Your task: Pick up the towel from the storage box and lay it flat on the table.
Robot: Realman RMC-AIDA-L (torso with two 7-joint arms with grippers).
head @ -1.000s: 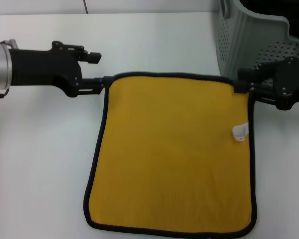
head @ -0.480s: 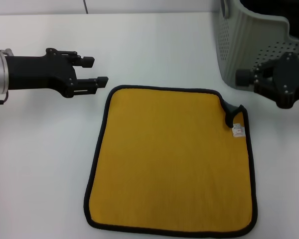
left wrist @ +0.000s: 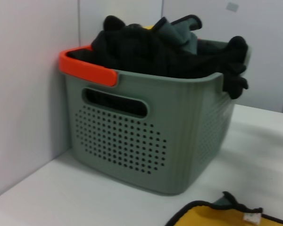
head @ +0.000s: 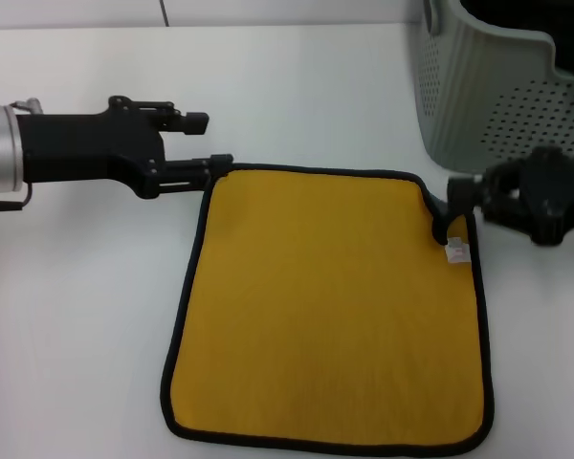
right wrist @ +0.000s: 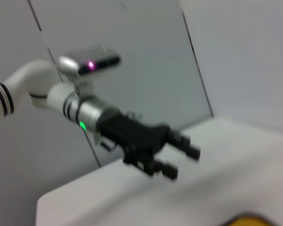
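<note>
Both far corners of the towel (head: 330,306), held up and taut by the two arms a second ago, are now free. The cloth rests mustard side up on the tabletop (head: 77,335), out of the storage box (head: 497,91), which sits at the far right. Judgement: laying is essentially done; one flaw remains, as the far right corner is curled over, showing its teal underside just above the white tag (head: 457,252).

Left pincer (head: 209,142): fingers spread, nothing between them. Half a second ago it stood clear of the cloth; now it has come back, its lower finger well above the far left corner. Possibly a smoothing pass.

Right pincer (head: 459,194): high over the tabletop, above the curled corner, closer than half a second ago. Cannot tell whether its fingers are spread or pressed together.

The left wrist view shows dark cloths heaped in the box.
</note>
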